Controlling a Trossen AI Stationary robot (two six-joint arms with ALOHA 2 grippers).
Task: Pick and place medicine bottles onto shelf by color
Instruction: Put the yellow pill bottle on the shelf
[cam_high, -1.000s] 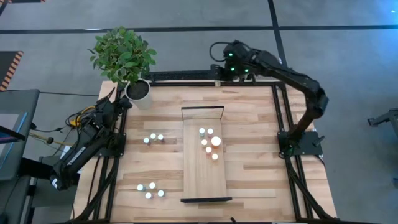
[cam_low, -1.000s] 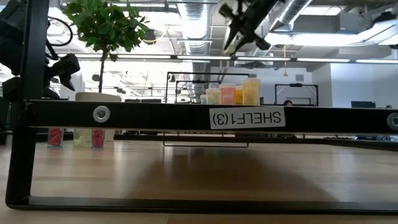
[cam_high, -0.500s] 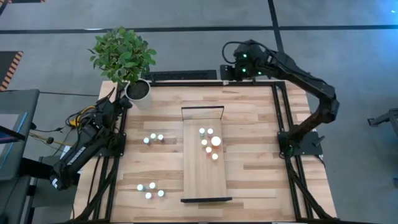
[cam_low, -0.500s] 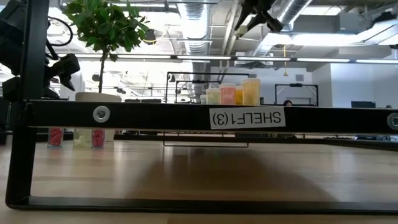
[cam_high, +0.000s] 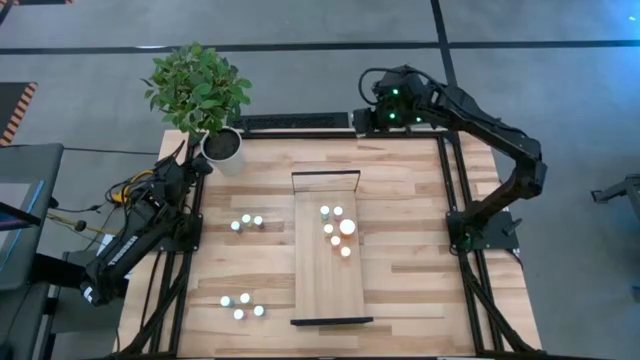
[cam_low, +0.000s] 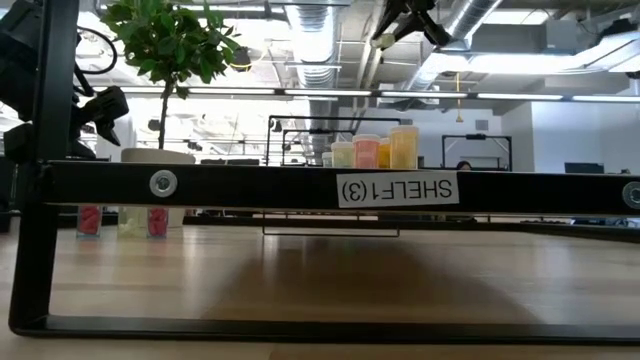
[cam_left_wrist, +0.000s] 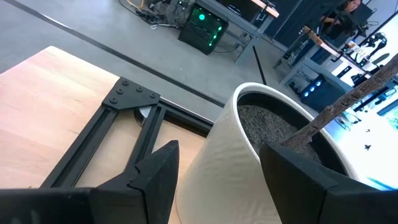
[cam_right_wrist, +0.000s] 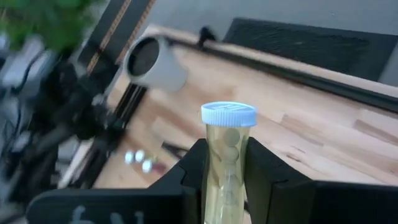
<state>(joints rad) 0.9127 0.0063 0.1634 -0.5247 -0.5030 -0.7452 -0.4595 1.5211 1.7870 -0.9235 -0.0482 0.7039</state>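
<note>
Here's the bottle (cam_right_wrist: 228, 158): a clear yellowish vial with a pale blue-white cap, standing upright between the fingers of the right gripper (cam_right_wrist: 225, 180), which is clamped tight on it. In the high view that right gripper (cam_high: 385, 112) is up over the far edge of the table (cam_high: 410, 250), beyond the shelf's far end. From the low view the same gripper (cam_low: 405, 20) hangs high against the ceiling, well above everything.

The shelf (cam_high: 326, 285) lies lengthwise down the middle of the table, black frame at both ends. A cluster of shelf bottles (cam_high: 336, 228) sits on its far half, the biggest one orange; level across, they read yellow-green, pink and orange behind the frame bar labelled SHELF 1 (3).

Left of the shelf, three bottles in a row (cam_high: 247, 221) wait on the bare wood, and a near group (cam_high: 241, 304) of four sits closer to the front edge. Both groups are well apart from the shelf.

Over at the far left corner, the white plant pot (cam_high: 222, 146) with its leafy plant (cam_high: 196, 88). The left gripper (cam_left_wrist: 217, 180) is parked just beside that pot, fingers partly spread, holding nothing; the pot wall fills the gap ahead of it.

Light butcher-block tabletop, black frame rails, grey floor around, open workshop with ducts overhead
</note>
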